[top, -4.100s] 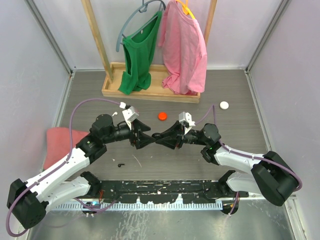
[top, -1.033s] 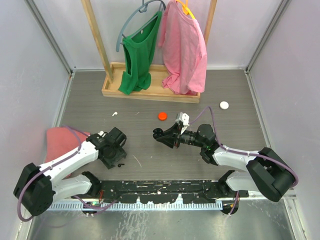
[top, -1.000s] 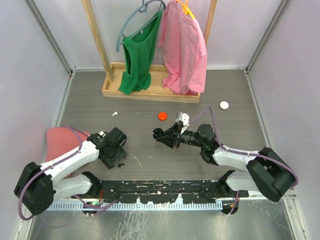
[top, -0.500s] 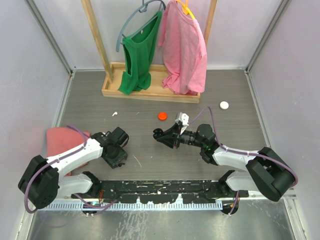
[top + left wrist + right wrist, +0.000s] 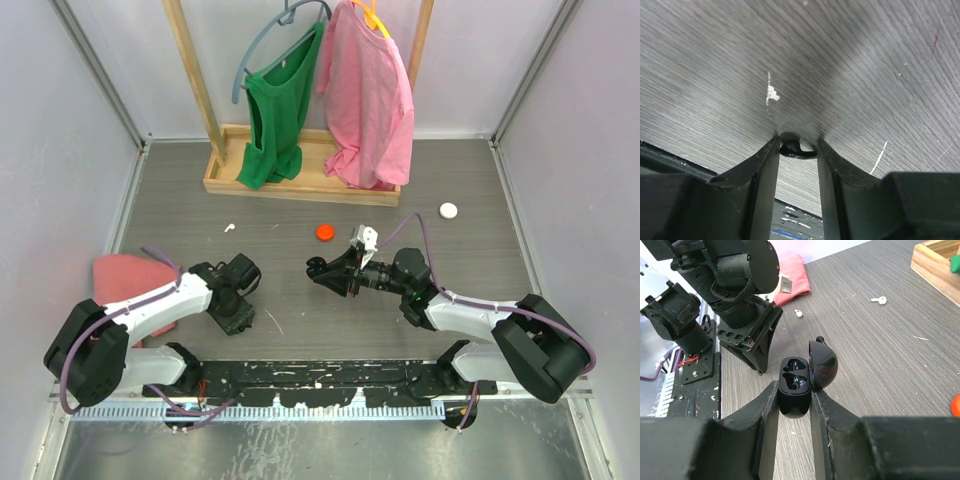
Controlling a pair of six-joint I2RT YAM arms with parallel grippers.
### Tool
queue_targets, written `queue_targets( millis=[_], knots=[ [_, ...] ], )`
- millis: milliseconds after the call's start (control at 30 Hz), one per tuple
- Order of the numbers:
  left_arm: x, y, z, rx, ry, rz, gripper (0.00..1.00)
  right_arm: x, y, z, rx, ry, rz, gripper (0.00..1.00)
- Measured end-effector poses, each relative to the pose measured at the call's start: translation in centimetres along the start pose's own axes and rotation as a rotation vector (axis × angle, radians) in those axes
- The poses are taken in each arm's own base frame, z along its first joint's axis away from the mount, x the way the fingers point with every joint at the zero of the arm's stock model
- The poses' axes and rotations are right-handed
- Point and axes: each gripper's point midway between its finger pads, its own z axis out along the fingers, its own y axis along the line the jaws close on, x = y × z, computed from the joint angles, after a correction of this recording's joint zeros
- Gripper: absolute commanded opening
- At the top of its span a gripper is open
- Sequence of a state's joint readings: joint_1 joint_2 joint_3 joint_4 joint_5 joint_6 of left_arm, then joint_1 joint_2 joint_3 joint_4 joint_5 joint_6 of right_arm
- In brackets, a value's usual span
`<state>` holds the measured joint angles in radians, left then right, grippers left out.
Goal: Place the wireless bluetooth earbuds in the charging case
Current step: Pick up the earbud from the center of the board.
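The black charging case [image 5: 795, 376] has its lid swung open to the right, and both of its wells are bare. My right gripper [image 5: 794, 388] is shut on the case body and holds it above the table; in the top view this gripper [image 5: 320, 269] sits mid-table. My left gripper [image 5: 240, 319] points down at the near-left of the table. A black earbud [image 5: 797, 148] lies on the table between its fingertips, which are not closed on it. One white earbud [image 5: 879, 300] lies farther back [image 5: 229, 228]. A second small white piece [image 5: 798, 314] sits near the pink cloth.
An orange-red puck [image 5: 325, 232] and a white puck [image 5: 448, 210] lie behind the grippers. A pink cloth [image 5: 125, 275] is at the left edge. The wooden rack base [image 5: 300, 180] with hanging green and pink shirts stands at the back. A white scratch [image 5: 879, 157] marks the table.
My left gripper has shifted left and lowered over the black earbud, and its jaws have narrowed around it. The right gripper and the case have moved down a little.
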<state>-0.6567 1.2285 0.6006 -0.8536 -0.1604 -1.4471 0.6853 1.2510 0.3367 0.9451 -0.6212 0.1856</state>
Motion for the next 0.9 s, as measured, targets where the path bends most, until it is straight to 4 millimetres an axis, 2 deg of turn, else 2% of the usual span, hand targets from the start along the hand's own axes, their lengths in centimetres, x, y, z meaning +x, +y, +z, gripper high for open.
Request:
queue_targets(
  millis=[267, 533, 733, 900],
  knots=[
    [-0.2, -1.5, 0.2, -0.020, 0.003, 0.099, 0.29, 0.1, 0.0, 0.0, 0.003, 0.003, 0.002, 0.09],
    [-0.8, -5.4, 0.4, 0.003, -0.001, 0.350, 0.26, 0.1, -0.3, 0.0, 0.016, 0.003, 0.004, 0.09],
    [-0.8, -7.3, 0.4, 0.008, -0.020, 0.493, 0.38, 0.1, -0.5, 0.0, 0.031, 0.003, 0.002, 0.09],
    [-0.8, -6.4, -0.2, -0.015, -0.028, 0.525, 0.44, 0.2, -0.7, 0.0, 0.039, 0.004, 0.001, 0.09]
  ],
)
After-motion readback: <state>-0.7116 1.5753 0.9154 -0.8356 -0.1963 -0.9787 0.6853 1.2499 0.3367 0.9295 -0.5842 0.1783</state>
